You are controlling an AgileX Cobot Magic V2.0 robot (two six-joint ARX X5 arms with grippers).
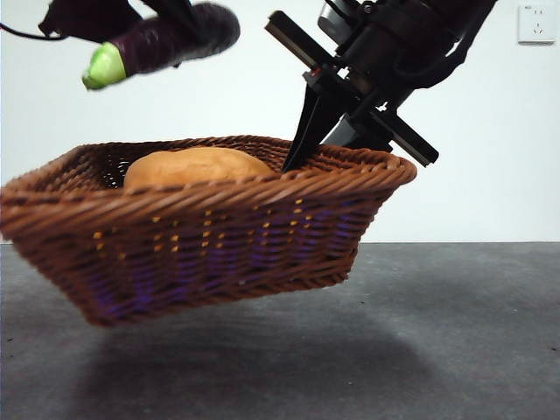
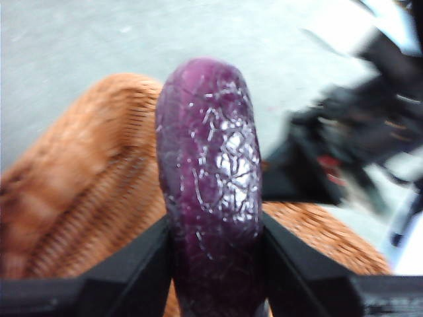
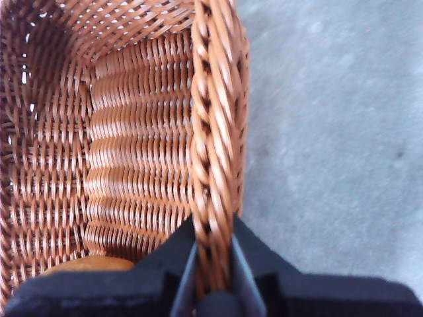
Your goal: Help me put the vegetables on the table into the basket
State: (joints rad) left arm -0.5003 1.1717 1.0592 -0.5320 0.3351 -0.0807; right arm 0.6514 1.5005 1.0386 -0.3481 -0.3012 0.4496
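Observation:
The brown wicker basket [image 1: 201, 232] hangs tilted above the dark grey table [image 1: 455, 332], its shadow beneath it. My right gripper [image 1: 302, 149] is shut on its braided rim [image 3: 215, 165] at the right side and holds it up. An orange-brown potato [image 1: 197, 166] lies inside the basket; its edge also shows in the right wrist view [image 3: 86, 265]. My left gripper [image 2: 215, 264] is shut on the dark purple eggplant [image 2: 211, 178] and holds it high above the basket's left part, green stem end [image 1: 105, 66] pointing left. The corn cob is out of view.
A white wall stands behind the table, with a power socket [image 1: 535, 24] at the top right. The right arm's black body [image 1: 394, 52] fills the upper right above the basket.

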